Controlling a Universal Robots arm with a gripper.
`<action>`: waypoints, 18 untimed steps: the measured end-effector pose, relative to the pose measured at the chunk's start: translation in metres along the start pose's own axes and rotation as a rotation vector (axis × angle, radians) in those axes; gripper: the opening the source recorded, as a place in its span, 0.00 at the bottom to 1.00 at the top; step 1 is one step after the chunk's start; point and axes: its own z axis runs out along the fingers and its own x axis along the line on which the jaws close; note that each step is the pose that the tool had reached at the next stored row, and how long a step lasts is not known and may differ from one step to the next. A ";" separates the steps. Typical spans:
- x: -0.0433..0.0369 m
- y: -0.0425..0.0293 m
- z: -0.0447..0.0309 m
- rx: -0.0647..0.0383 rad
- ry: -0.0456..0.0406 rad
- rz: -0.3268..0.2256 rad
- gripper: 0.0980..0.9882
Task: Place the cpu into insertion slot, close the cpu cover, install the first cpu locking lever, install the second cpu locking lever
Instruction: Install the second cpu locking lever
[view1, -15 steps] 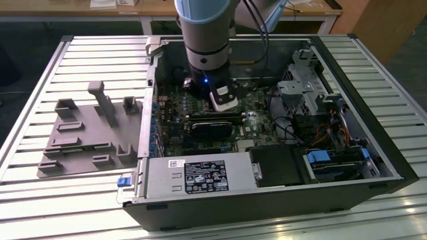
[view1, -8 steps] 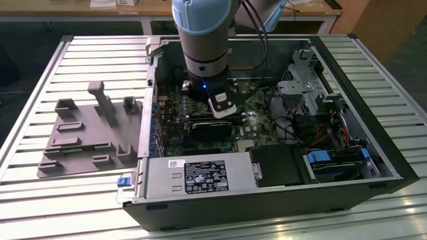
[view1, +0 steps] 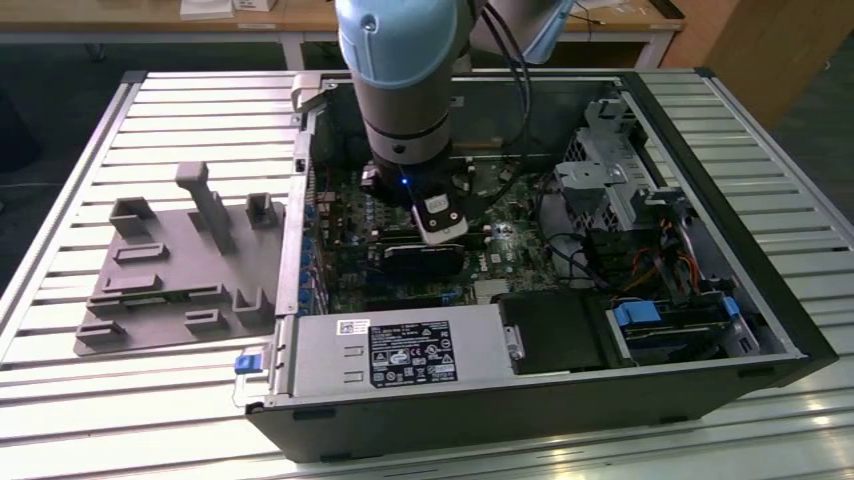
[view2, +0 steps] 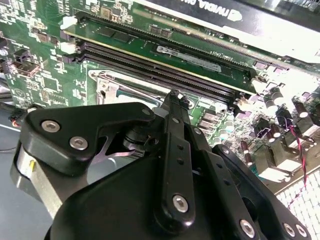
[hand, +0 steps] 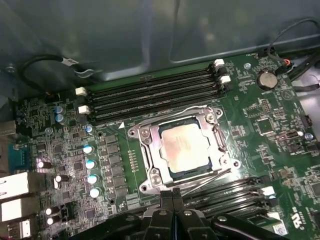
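Already the cpu (hand: 186, 146) lies seated in the insertion slot (hand: 172, 174), near the middle of the first wrist view, its dull silver top catching a soft glare. Around it the cpu cover (hand: 154, 149) lies flat as a grey metal frame, with thin wire locking levers (hand: 206, 177) running along the frame's edges. Long black memory slots (hand: 150, 92) run in rows above the socket, and another set (hand: 235, 192) runs at the lower right. At the bottom edge of that view the gripper (hand: 172, 202) shows with its two black fingers pressed together, holding nothing, just beside the socket's lower edge. In the exterior view the arm (view1: 400, 90) reaches down from the top centre into the open computer case (view1: 534, 380), which rests on a slatted table (view1: 80, 200) beside a grey fixture tray (view1: 174, 290) at the left of the frame.
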 end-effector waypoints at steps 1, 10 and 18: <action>0.0008 -0.0007 0.0012 -0.002 0.0005 0.000 0.00; 0.0118 -0.0068 0.0107 -0.016 0.0041 0.002 0.00; 0.0138 -0.0094 0.0170 -0.032 0.0085 0.004 0.00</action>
